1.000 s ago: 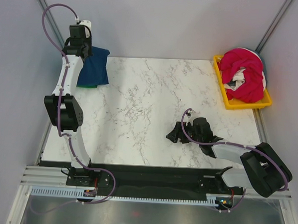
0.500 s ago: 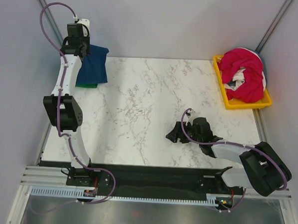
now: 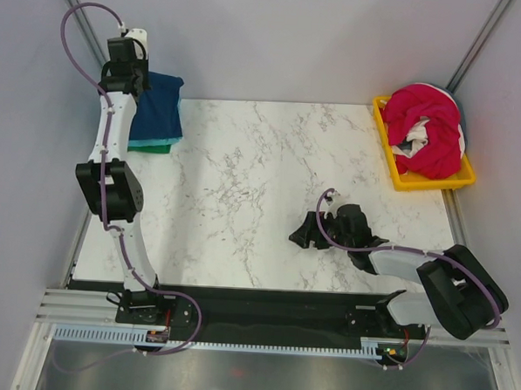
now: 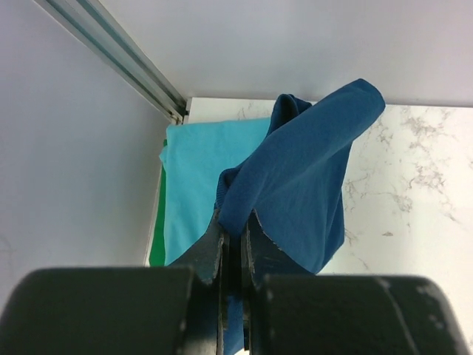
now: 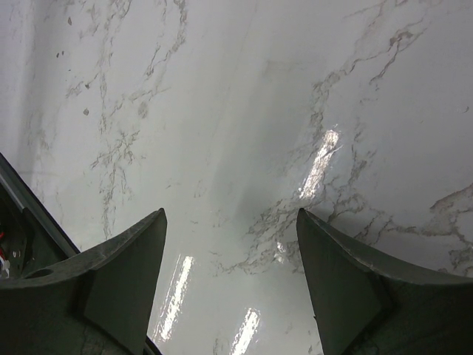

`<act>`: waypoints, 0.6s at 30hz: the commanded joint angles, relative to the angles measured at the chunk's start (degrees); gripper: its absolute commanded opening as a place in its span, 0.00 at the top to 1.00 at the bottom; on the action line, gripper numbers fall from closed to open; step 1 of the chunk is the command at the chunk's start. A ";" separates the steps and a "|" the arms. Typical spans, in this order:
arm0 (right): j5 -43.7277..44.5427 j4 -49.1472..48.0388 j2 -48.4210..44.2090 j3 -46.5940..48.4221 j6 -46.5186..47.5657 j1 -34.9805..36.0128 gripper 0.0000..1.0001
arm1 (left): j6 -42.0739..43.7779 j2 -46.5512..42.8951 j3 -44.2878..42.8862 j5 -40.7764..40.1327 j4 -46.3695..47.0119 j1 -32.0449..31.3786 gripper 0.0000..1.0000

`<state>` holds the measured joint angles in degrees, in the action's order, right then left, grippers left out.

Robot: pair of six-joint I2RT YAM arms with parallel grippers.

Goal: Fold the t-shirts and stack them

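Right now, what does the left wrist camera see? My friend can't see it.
The left gripper is shut on a bunched fold of a dark blue t-shirt, which lies over a flat teal t-shirt with a green t-shirt under it. The pile is at the corner of a white marble table, next to a pale wall.

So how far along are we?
Done: teal tee on green tee, stacked far-left. In hand: left hand shut on the blue tee over that stack. Left: red tee and white tee bunched in the yellow tray; right hand open, empty.
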<state>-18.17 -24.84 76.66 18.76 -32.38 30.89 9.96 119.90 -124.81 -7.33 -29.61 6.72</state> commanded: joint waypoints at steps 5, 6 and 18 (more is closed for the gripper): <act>-0.99 -0.82 1.21 -0.04 -0.40 -0.22 0.20 | 2.17 7.19 -8.85 2.76 3.15 3.12 0.98; -0.99 -0.91 1.29 -0.04 -0.40 -0.22 0.21 | 2.26 8.06 -9.56 3.11 3.76 3.38 0.98; -2.74 -2.75 2.61 -0.22 -1.10 -1.71 0.20 | -1.16 23.27 -13.35 2.42 20.45 10.59 0.22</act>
<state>-19.79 -26.61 77.95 18.76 -33.12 29.91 10.13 139.94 -135.33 -2.94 -18.59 14.81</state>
